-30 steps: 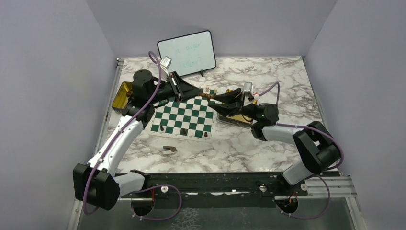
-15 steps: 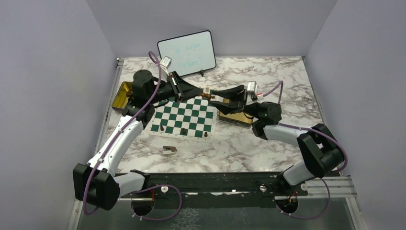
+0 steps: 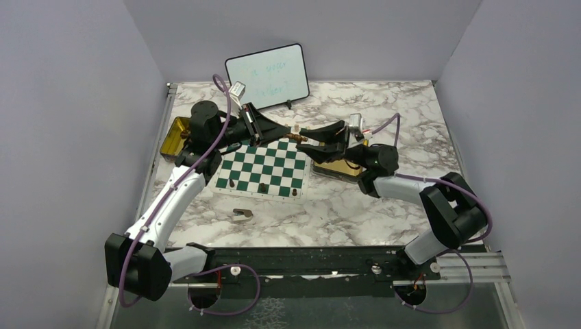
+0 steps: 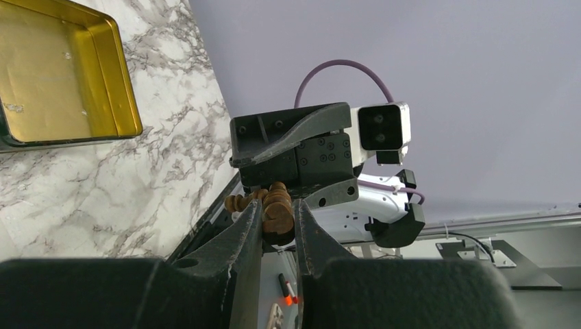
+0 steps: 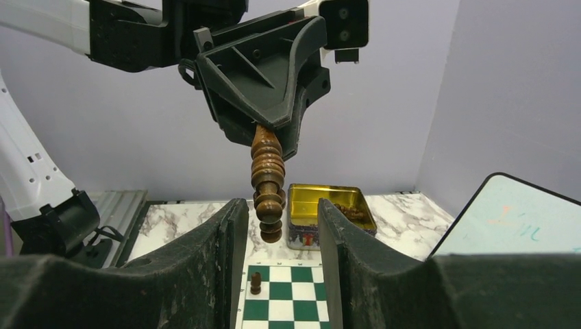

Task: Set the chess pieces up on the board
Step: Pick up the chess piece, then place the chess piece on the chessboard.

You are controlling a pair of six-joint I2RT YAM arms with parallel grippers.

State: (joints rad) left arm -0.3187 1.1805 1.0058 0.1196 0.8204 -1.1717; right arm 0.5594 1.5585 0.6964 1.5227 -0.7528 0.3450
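Your left gripper (image 4: 277,214) clamps a dark brown chess piece (image 5: 267,179) in midair over the far edge of the board (image 3: 261,168). The right wrist view shows your right gripper (image 5: 279,209) spread, flanking the piece without touching.

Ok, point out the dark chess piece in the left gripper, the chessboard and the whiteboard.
dark chess piece (image 5: 268,181): right wrist view, on its ribbed middle.
chessboard (image 3: 262,168): top external view, on bare squares near its centre.
whiteboard (image 3: 267,77): top external view, on the middle of its white face.
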